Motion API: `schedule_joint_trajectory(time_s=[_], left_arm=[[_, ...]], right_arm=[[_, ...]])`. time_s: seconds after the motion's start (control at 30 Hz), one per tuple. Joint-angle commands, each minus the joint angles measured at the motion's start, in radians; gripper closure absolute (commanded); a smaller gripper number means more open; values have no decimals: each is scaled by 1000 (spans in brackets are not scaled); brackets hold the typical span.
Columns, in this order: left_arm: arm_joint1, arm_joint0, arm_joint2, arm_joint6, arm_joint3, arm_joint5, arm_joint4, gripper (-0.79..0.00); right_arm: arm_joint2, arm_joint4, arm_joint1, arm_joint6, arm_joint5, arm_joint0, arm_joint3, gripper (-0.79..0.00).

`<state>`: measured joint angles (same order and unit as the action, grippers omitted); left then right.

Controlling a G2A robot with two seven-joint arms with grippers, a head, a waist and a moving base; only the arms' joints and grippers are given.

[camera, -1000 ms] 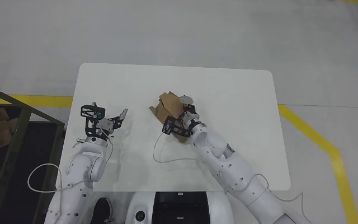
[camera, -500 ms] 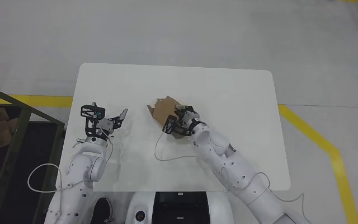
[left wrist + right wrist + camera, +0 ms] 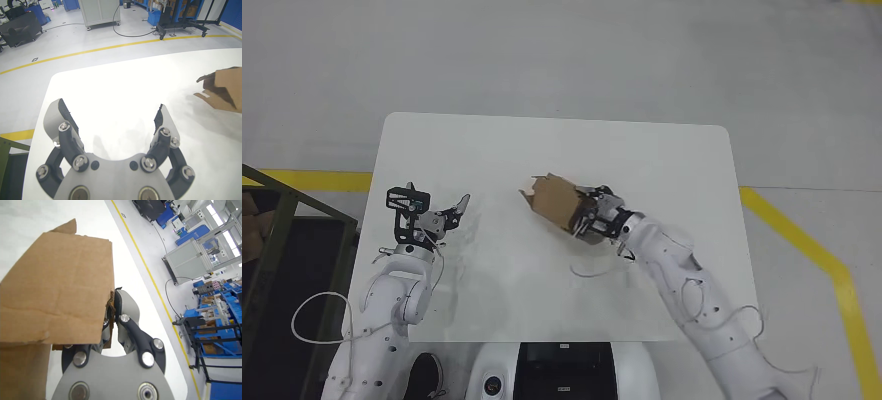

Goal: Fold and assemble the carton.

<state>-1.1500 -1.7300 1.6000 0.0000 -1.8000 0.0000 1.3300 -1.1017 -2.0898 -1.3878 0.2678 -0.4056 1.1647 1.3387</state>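
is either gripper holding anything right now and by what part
The right gripper is shut on the carton, pinching a cardboard edge at the end nearest that arm. The left gripper is open and holds nothing.

My white, round-cornered table (image 3: 672, 160) has my right arm's thin pale cable (image 3: 585, 271) hanging over it, curled near the brown carton (image 3: 560, 203).

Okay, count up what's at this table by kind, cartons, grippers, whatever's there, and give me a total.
carton: 1, brown cardboard
grippers: 2, the left gripper open over the table, the right gripper shut on the carton
table: 1, white
Total: 4
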Motion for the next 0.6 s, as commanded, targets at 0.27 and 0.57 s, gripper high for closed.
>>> schedule_joint_trajectory(time_s=[0.27, 0.57], left_arm=[[-3, -19, -24, 5, -32, -31, -20, -785], [-9, -83, -99, -23, -124, -77, 4, -785]], right_arm=[[-77, 33, 53, 381, -276, -33, -60, 0], [-22, 49, 70, 635, -390, -121, -202, 0]])
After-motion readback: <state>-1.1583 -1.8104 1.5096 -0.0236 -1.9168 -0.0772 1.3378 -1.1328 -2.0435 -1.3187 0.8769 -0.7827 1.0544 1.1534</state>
